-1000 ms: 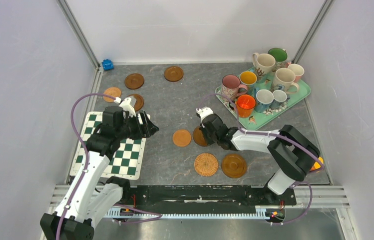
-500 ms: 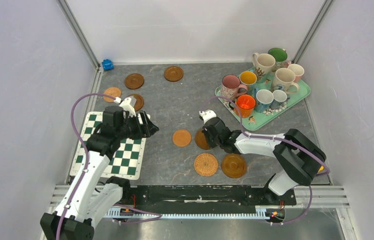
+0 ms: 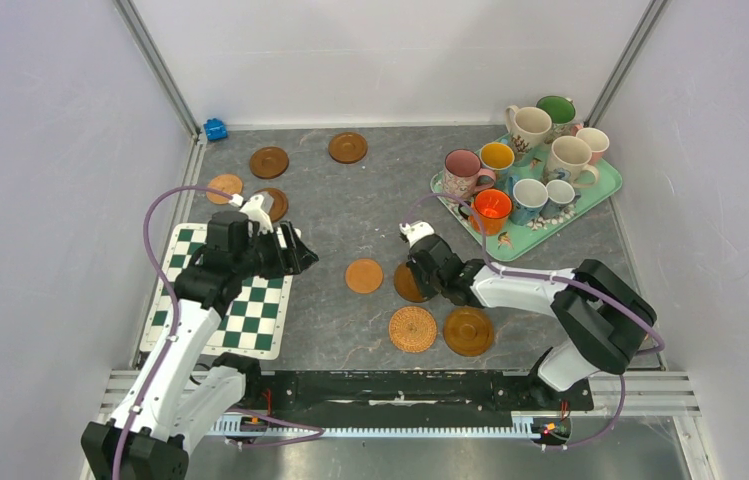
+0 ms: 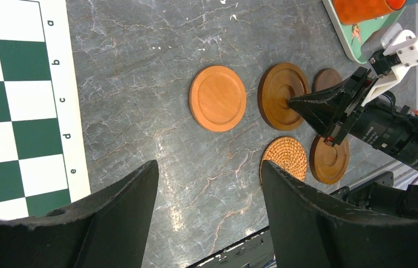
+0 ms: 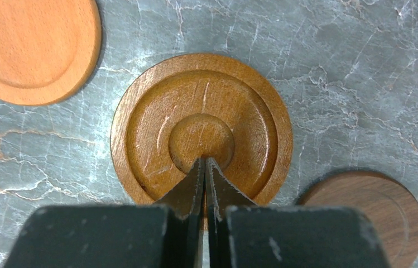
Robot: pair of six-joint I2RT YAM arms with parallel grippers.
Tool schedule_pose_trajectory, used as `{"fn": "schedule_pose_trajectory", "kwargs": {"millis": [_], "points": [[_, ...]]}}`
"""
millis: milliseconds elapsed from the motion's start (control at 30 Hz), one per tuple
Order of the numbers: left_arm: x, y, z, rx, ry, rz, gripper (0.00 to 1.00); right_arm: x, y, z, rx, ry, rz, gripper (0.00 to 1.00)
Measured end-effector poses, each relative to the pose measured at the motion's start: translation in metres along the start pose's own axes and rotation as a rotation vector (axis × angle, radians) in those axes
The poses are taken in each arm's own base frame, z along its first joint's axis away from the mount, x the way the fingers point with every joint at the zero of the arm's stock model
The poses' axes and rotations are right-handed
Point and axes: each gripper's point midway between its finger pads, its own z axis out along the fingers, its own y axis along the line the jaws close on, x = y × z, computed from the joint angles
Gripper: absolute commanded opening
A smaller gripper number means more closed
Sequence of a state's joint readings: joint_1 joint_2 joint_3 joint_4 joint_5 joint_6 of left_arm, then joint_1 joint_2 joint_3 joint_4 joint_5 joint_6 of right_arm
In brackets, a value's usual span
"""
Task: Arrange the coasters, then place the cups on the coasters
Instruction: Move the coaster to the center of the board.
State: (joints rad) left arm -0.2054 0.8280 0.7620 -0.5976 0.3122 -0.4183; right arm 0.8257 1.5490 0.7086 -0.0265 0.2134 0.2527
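Right wrist view: the right pincer (image 5: 205, 163) (pressed together) rests on the ringed coaster (image 5: 201, 129), likely to slide it.

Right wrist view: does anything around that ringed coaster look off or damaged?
Nothing damaged or spilled. The right hand is shut, its tips appearing to rest on the centre of the ringed coaster rather than gripping its rim. A smaller dark coaster lies close beside it, not overlapping.

The gray stone-look surface (image 3: 350, 215) has plain white walls (image 3: 390, 50) on three sides, with metal posts (image 3: 157, 65) at both far corners.
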Motion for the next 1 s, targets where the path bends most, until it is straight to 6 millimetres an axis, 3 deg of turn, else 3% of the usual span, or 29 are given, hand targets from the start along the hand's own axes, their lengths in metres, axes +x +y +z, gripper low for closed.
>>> {"fn": "schedule_pose_trajectory", "kwargs": {"millis": [167, 300, 400, 567, 667, 767, 1000], "points": [[0.004, 0.009, 0.011, -0.036, 0.035, -0.015, 0.71, -0.006, -0.003, -0.007, 0.020, 0.040, -0.046, 0.00], [0.001, 0.034, 0.031, -0.176, 0.080, -0.062, 0.70, -0.047, 0.002, -0.017, 0.010, -0.036, -0.063, 0.01], [-0.020, 0.053, 0.044, -0.297, 0.060, -0.107, 0.70, -0.071, 0.004, -0.034, -0.008, -0.114, -0.055, 0.01], [-0.080, 0.087, 0.066, -0.429, -0.067, -0.201, 0.70, -0.098, 0.007, -0.071, -0.061, -0.246, -0.027, 0.01], [-0.113, 0.113, 0.086, -0.476, -0.123, -0.245, 0.69, -0.097, 0.007, -0.088, -0.089, -0.295, -0.014, 0.01], [-0.133, 0.143, 0.112, -0.524, -0.139, -0.275, 0.67, -0.088, 0.005, -0.096, -0.105, -0.310, -0.004, 0.01], [-0.125, 0.182, 0.172, -0.561, -0.054, -0.303, 0.67, -0.075, 0.004, -0.103, -0.125, -0.314, 0.006, 0.00]]}}
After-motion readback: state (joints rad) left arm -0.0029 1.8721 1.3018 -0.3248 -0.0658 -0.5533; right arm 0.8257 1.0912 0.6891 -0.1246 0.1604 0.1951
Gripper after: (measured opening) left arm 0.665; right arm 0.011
